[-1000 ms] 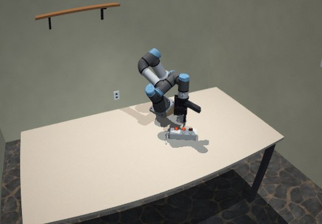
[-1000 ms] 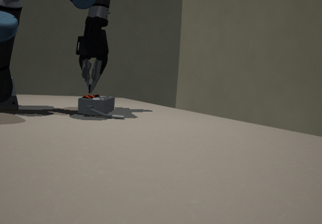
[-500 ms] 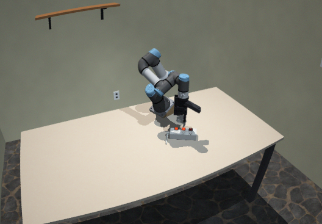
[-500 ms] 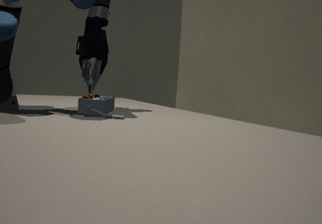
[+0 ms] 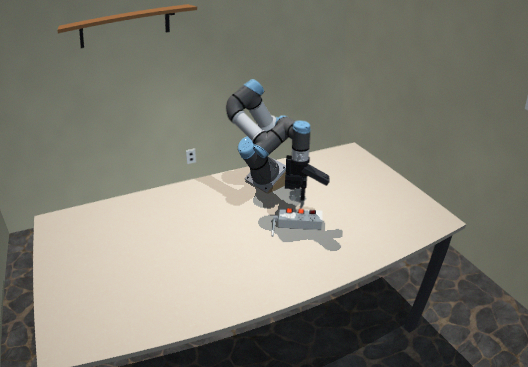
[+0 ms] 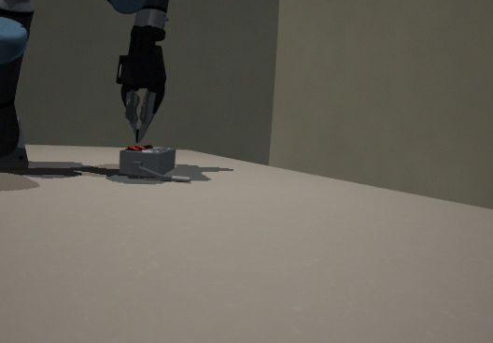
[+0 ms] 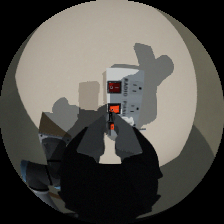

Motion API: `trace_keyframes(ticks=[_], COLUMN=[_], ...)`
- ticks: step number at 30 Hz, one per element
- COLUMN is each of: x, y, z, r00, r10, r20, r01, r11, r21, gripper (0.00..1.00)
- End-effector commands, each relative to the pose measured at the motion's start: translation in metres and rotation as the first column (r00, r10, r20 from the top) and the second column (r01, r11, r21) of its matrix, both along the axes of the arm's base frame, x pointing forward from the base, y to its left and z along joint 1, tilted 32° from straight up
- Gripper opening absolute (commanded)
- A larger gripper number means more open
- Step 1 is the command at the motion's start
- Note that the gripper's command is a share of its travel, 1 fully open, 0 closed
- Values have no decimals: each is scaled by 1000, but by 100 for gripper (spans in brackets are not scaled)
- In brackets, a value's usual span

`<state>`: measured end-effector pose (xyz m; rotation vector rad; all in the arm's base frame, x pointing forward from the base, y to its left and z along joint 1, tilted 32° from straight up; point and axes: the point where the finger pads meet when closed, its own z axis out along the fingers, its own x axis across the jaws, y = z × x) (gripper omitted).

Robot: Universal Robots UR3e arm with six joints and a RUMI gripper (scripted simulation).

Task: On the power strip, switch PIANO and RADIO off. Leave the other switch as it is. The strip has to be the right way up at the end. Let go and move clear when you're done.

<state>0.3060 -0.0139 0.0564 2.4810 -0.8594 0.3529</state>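
The grey power strip [image 5: 299, 218] lies on the table with its switch face up. In the wrist view [image 7: 124, 97] the far switch, labelled RADIO [image 7: 115, 87], is dark red. The middle switch, labelled PIANO [image 7: 114, 108], glows bright orange. The nearest switch is mostly hidden behind my fingers; a bit of orange shows there. My gripper [image 5: 301, 201] is shut and empty, pointing straight down. Its tips hang just above the near edge of the PIANO switch. The side view shows the tips [image 6: 138, 140] a little above the strip [image 6: 147, 160].
The strip's short cord and plug [image 5: 272, 229] lie on the table at its left end. My arm's base [image 5: 264, 175] stands just behind the strip. A wall shelf [image 5: 125, 17] hangs far up at the back.
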Motion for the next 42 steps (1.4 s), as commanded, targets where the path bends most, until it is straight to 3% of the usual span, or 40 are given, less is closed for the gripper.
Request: trace_keyframes(ticks=[1, 42], x=[1, 1], y=[0, -4], z=[1, -7], r00=[1000, 1000], r10=[0, 0], r20=[2, 2], r01=[0, 0], r11=[1000, 1000], r21=[0, 0], gripper=[0, 0])
